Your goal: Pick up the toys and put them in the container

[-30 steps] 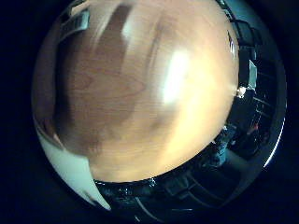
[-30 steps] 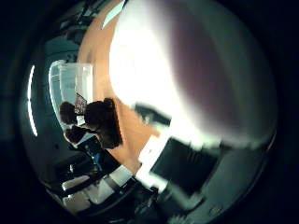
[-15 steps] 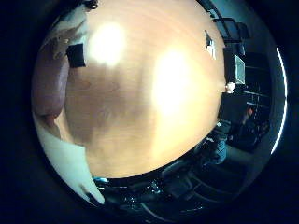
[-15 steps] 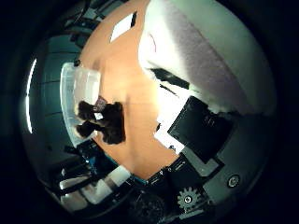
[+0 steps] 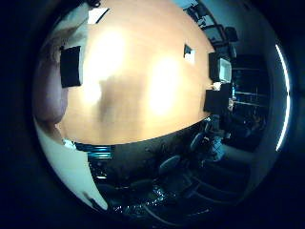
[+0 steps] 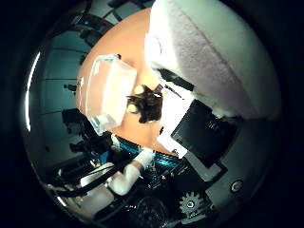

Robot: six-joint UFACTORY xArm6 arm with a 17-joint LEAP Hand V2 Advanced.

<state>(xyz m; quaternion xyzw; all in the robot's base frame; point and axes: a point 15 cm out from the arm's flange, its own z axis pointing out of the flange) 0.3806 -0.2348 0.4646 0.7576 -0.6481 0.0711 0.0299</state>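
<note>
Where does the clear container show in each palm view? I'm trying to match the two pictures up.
Right thumb side palm view: the clear container stands on the wooden table, beside a dark brown toy.
Right little finger side palm view: the container is not in it.
Shared landmark: the wooden table, whose top shows in both views.

I see the wooden bench (image 5: 143, 90) with two bright glare patches on it. Near its far edge sit dark monitors (image 5: 220, 67). Office chairs (image 5: 169, 164) stand in the dim room beside it.
</note>
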